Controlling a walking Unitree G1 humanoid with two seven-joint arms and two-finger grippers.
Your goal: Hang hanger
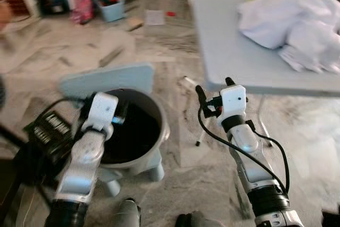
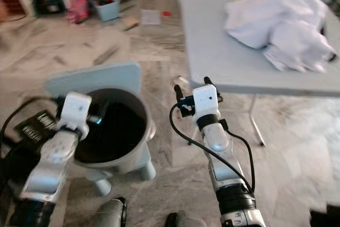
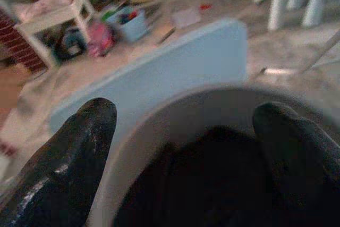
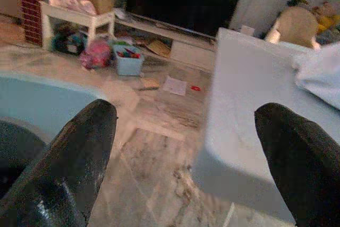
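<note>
A grey folding table stands on the marble floor, a heap of white clothing on its far side; no hanger can be made out (perhaps under that heap); beside it sits a round grey bin; the left gripper hovers over the bin's dark mouth, fingers spread wide, empty; the right gripper hangs at the table's near corner, likewise parted, holding nothing.

Both arms reach forward: the left gripper over a dark bucket, the right gripper by the table with white cloth on it.
</note>
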